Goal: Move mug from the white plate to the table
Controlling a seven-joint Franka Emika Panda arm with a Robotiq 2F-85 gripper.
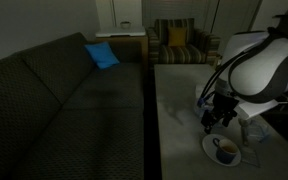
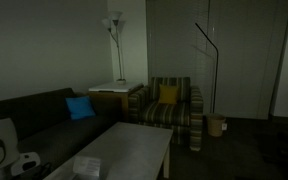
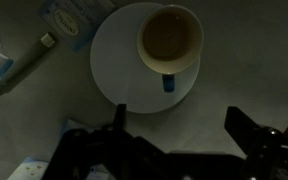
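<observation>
The mug [image 3: 170, 40] is small and round, blue outside, with a pale inside and a blue handle. It stands upright on the white plate [image 3: 116, 62], toward the plate's right side. Both sit on the grey table [image 3: 214, 95]. In an exterior view the mug [image 1: 225, 150] and plate [image 1: 212, 154] lie near the table's [image 1: 179, 105] front edge. My gripper [image 3: 176, 118] is open and empty, above the table just off the plate's rim; it also shows in an exterior view [image 1: 210, 119], up and left of the mug.
Flat bluish packets lie left of the gripper in the wrist view. Pale packets [image 3: 69, 18] and a pen-like stick [image 3: 29, 62] lie left of the plate. A dark patterned sofa [image 1: 54, 105] borders the table. A striped armchair [image 2: 174, 108] stands beyond the table's far end.
</observation>
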